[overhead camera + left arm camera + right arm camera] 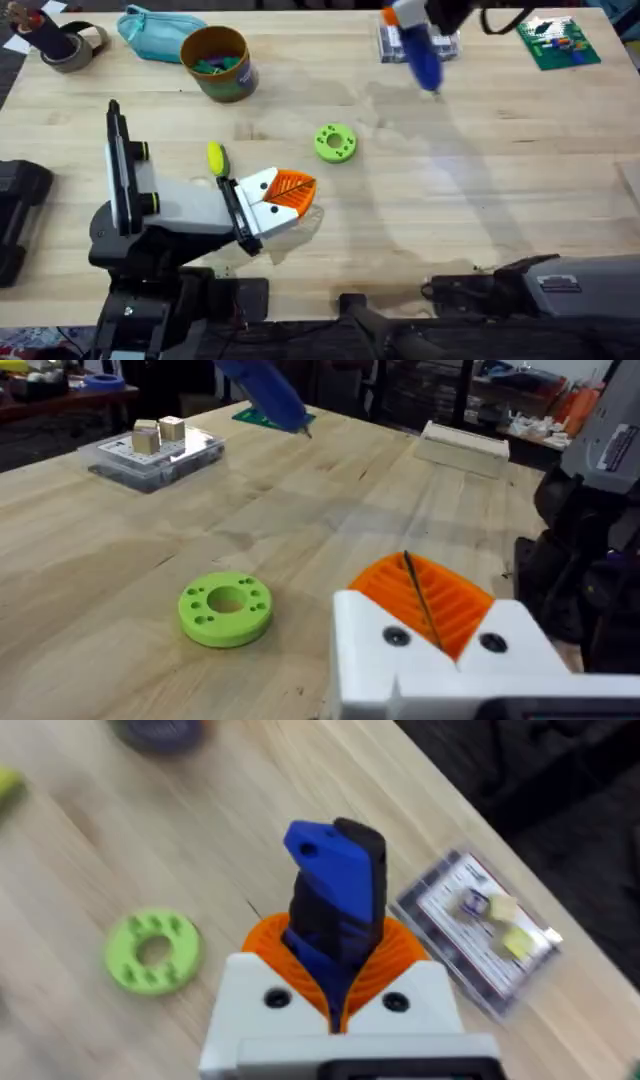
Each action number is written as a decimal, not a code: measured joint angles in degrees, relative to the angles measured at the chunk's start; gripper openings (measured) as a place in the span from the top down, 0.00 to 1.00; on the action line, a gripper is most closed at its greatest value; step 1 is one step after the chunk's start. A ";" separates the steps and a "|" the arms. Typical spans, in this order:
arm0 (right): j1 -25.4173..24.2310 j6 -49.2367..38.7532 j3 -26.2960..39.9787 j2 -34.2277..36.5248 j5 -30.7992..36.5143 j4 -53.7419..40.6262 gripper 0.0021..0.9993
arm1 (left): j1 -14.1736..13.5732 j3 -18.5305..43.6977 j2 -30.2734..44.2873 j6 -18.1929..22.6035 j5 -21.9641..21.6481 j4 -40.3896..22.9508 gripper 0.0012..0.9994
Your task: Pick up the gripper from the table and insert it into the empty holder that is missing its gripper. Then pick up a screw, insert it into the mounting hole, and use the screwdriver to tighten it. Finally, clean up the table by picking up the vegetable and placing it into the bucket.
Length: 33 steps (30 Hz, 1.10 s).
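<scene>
Screwdriver (418, 50) hung near the tabletop's far edge, pinched in the right gripper (335, 955). The left gripper (422, 588) was pressed together. Tightening seemed pending; a vegetable (216, 158) lay outside the bucket (235, 85).

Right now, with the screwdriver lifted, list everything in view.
table: 1, light wood
bucket: 1, brown-gold, far left, items inside
pouch: 1, teal, beside the bucket
tape rolls: 2, far left corner
vegetable: 1, yellow-green, left of centre
disc: 1, green, centre
box: 1, clear, far edge
circuit board: 1, green, far right
screwdriver: 1, blue, in the air by the box
holder: 1, black rail, near left
left gripper: white and orange, shut, near the disc
right gripper: white and orange, shut on the screwdriver
</scene>
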 joint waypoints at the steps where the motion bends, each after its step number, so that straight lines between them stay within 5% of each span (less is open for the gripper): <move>1: -0.19 -2.64 0.00 -0.01 2.03 -1.33 0.97 | 0.00 0.00 0.00 0.00 0.00 0.01 0.99; 9: -0.43 -26.44 0.00 3.93 12.20 -9.46 0.97 | 0.00 0.00 0.00 0.00 -1.59 2.16 0.99; 17: -0.59 -39.71 -5.09 10.13 17.80 -9.55 0.97 | 0.00 0.00 0.00 -0.01 -3.36 2.03 1.00; 33: -2.05 -47.80 -11.26 18.67 21.27 -3.15 0.97 | 0.00 0.00 0.00 0.00 -6.59 2.01 1.00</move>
